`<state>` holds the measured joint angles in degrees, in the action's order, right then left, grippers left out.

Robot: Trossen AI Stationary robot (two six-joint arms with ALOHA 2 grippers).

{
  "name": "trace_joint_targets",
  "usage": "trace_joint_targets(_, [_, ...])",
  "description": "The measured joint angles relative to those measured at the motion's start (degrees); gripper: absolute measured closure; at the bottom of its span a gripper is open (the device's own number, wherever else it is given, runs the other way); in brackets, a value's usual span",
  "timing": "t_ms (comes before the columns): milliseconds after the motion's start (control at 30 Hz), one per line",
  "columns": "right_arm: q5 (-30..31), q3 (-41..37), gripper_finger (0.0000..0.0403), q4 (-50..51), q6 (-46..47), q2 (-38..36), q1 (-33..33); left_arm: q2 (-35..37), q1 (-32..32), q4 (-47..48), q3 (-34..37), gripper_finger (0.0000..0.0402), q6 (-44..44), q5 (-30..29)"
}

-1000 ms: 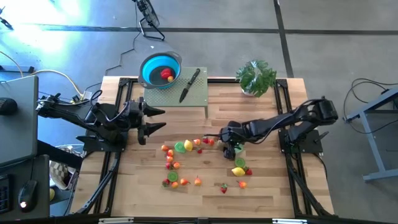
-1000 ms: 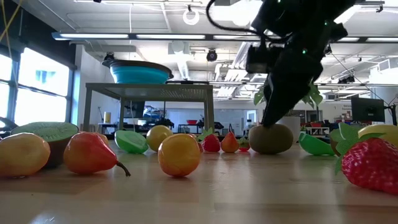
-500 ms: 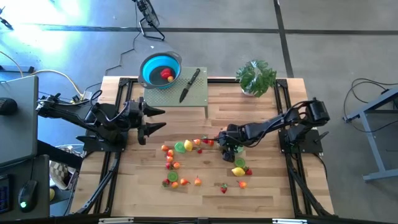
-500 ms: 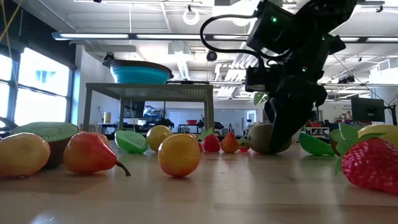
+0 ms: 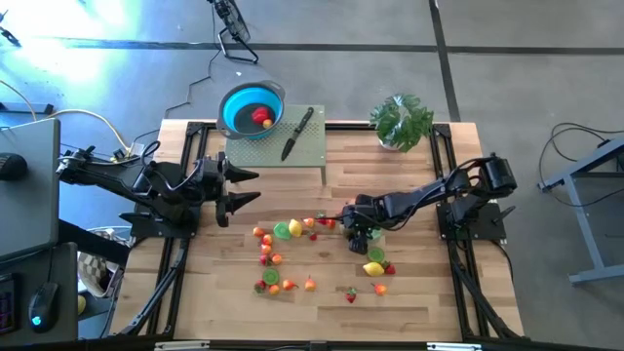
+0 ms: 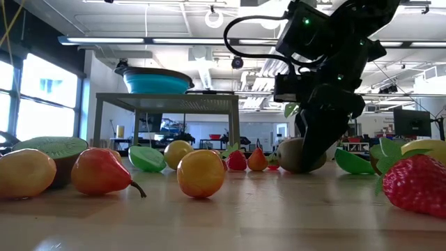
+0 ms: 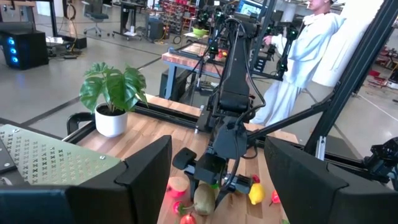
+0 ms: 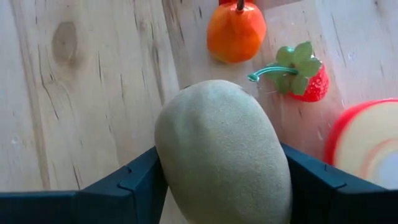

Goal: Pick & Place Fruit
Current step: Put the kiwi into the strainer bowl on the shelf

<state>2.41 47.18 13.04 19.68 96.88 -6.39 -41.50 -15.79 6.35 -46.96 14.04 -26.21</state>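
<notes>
A brown-green kiwi (image 8: 221,149), one of the fruit, lies on the wooden table right of centre, and my right gripper (image 5: 360,234) is down over it and shut on it. More small fruit (image 5: 275,257) is scattered across the table's middle and near side: strawberries, a lemon (image 5: 373,268), pears, orange pieces. The blue bowl (image 5: 244,102) stands on a raised perforated shelf at the far side with a red and yellow fruit (image 5: 261,117) inside. My left gripper (image 5: 240,189) hovers open above the table's left part, pointing level. My right gripper pinches the kiwi between its two fingers, one on each of two opposite sides (image 8: 166,163). The fingers slant down from the table's right. In the low view the kiwi's underside (image 6: 291,167) rests on the table.
A black-handled knife (image 5: 297,134) lies on the shelf beside the bowl. A potted plant (image 5: 401,122) stands at the far right. An orange fruit (image 8: 236,32), a strawberry (image 8: 306,79) and a red-rimmed slice (image 8: 367,146) lie close to the kiwi. A person in white (image 7: 308,53) stands beyond the table.
My right gripper has come down over the kiwi, so that its fingers now stand on both sides of it. The kiwi is still on the table.
</notes>
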Motion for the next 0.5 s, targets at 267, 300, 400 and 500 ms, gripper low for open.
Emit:
trace_joint_targets(267, [-4.69, 0.04, 0.0165, 0.12, 0.21, -1.49, 0.02, 0.0, 0.02, 0.0, 0.0, 0.0153, 0.01, 0.0])
trace_joint_targets(300, [-5.29, 0.06, 0.0166, 0.05, 0.23, -2.06, 0.02, 0.0, 0.0, 0.0, 0.0, 0.0153, 0.0, 0.02])
trace_joint_targets(400, [-6.0, 0.69, 0.0166, 0.15, 0.24, -4.46, 0.0, 0.0, 0.0, 0.0, 0.0, 0.0153, 0.0, 0.02])
trace_joint_targets(500, [-6.01, 2.35, 0.0162, 0.07, 0.24, -7.33, 0.0, 0.02, 0.02, -0.04, 0.0, 0.0153, 0.01, 0.02])
